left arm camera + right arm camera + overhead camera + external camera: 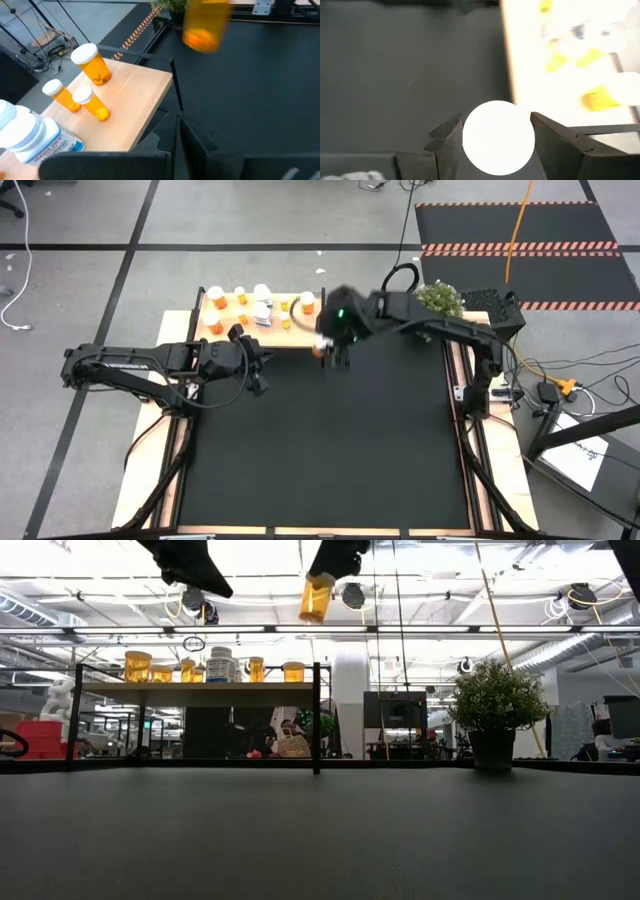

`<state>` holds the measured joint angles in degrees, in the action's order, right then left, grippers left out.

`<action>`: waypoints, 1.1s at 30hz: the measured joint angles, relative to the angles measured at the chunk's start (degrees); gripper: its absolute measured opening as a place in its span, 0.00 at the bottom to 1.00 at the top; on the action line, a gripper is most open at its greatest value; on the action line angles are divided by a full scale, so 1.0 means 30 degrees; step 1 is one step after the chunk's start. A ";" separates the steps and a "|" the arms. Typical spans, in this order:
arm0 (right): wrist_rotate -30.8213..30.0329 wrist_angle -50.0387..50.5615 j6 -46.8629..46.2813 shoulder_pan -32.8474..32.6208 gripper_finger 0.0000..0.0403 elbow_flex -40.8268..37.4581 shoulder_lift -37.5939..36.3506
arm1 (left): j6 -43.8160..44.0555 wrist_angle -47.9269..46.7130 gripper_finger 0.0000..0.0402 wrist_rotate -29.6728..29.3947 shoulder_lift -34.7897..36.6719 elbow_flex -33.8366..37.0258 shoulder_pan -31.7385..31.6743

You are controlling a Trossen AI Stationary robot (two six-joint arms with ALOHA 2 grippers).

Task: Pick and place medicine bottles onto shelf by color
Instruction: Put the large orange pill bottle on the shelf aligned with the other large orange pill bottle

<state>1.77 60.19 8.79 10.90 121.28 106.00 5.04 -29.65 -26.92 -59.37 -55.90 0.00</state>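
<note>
A black mat [330, 440] covers most of the table, and both dark arms reach in over its far part. The left arm stretches in from the left edge, its gripper [258, 370] pressed together and empty, just beside the near edge of the shelf [285, 338]. The right arm bends in from the far right corner, its gripper [330, 348] pinching an orange bottle [316, 596] by its white cap [498, 137], held in the air beside the shelf's right end. The high view hides most of that bottle under the wrist; the low view shows it hanging well above shelf height, tilted slightly, and the left wrist view catches it as an orange blur over the mat. The shelf, a light-wood board on thin black legs, stands at the mat's far edge and carries several orange bottles [92, 65] and white bottles [30, 132]. A small potted plant [495, 710] stands to the right of the shelf, behind the right arm.
</note>
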 joint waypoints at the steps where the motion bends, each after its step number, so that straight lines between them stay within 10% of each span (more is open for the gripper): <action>1: -0.0003 0.0014 0.0115 0.0398 0.53 0.0352 0.0000 | -0.0061 0.0017 0.06 -0.0003 0.0000 0.0000 -0.0066; 33: 0.3424 -0.3424 0.1643 0.4501 0.53 0.1804 0.4014 | 0.0438 -0.0080 0.06 -0.0007 -0.0117 0.0000 -0.0563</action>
<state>12.04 49.92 13.71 24.40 126.69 118.04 6.35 -29.89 -26.94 -59.72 -55.90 -1.69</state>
